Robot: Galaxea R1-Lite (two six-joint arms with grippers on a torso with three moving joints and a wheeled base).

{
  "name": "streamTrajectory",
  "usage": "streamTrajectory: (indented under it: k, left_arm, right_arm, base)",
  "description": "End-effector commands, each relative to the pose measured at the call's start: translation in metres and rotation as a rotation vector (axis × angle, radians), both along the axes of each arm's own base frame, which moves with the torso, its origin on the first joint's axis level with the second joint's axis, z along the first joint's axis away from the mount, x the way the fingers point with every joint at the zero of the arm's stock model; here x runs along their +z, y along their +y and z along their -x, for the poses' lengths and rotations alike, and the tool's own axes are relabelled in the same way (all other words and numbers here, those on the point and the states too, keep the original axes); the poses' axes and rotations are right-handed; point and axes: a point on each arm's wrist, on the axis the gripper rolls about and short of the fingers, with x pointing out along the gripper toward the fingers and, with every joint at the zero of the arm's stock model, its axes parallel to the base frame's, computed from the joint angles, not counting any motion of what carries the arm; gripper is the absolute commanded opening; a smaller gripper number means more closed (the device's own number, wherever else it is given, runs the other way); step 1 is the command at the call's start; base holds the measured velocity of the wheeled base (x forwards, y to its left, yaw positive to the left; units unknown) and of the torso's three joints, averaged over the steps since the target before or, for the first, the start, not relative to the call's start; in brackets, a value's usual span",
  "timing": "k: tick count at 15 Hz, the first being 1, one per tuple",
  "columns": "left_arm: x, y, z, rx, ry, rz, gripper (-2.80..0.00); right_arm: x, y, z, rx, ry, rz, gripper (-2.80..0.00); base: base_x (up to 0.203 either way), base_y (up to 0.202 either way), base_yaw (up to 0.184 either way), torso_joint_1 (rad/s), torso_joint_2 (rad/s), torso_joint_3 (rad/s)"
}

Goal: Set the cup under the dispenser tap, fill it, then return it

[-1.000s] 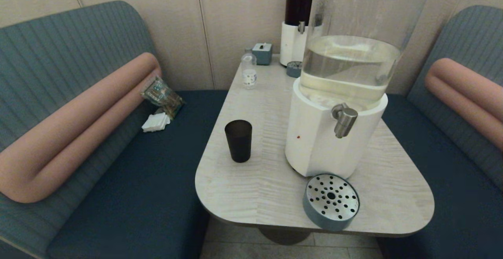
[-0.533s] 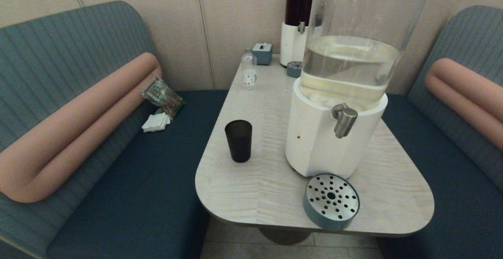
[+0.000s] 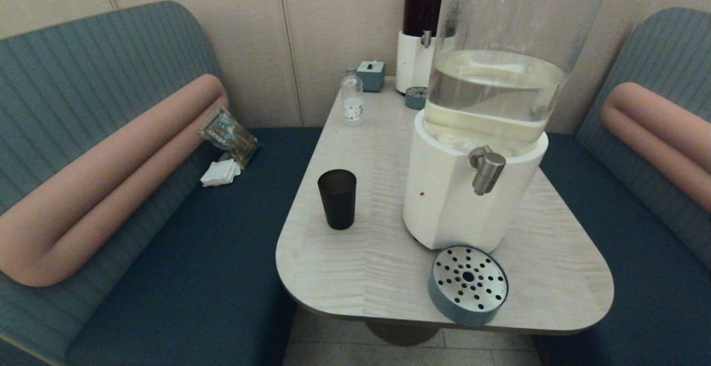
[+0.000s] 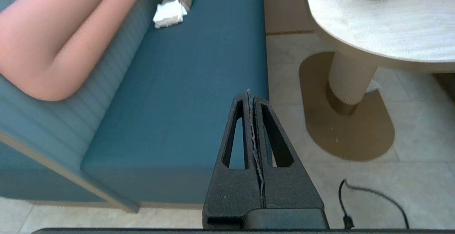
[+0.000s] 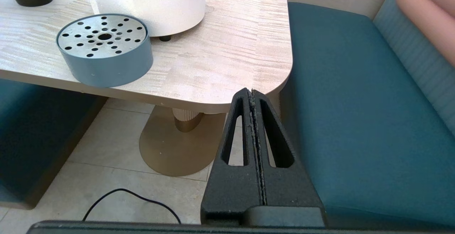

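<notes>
The cup (image 3: 336, 198) stands upright on the table (image 3: 366, 277), near its left edge and apart from the dispenser (image 3: 477, 133) to its right. The tap (image 3: 486, 169) juts from the dispenser's white base toward the near edge, with nothing under its spout. Below it, at the near edge, sits a round drip tray (image 3: 467, 291) with a perforated steel top, just in front of the base. The tank is roughly half full of pale liquid.

Neither arm shows in the head view. The left gripper (image 4: 251, 95) hangs low, off the table's near left corner, over the front edge of the blue bench seat (image 4: 185, 95) and the tiled floor; its jaws are pressed together and hold nothing. The right gripper (image 5: 251, 93) hangs just off the near right corner, jaws likewise pressed together and empty.

At the far end stand a smaller dispenser (image 3: 422, 33) with dark liquid, a small bottle (image 3: 352, 101) and what may be a tissue box (image 3: 371, 75). White napkins (image 3: 220, 172) lie on the left bench.
</notes>
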Motion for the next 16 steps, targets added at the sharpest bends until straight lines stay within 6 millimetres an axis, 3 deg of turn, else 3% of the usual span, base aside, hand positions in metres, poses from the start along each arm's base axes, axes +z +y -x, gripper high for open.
streamTrajectory:
  k: [1, 16]
  left_arm:
    - [0.0000, 0.0000, 0.0000, -0.001, 0.007, -0.004, -2.80]
    - [0.0008, 0.0000, -0.0008, 0.001, -0.019, 0.006, -2.80]
  right_arm:
    - [-0.0033, 0.0000, -0.0010, -0.001, 0.013, 0.000, -2.80]
    - [-0.0032, 0.0000, -0.0010, 0.000, 0.011, -0.001, -2.80]
  base:
    - [0.000, 0.000, 0.000, 0.000, 0.00, 0.000]
    - [0.000, 0.000, 0.000, 0.000, 0.00, 0.000]
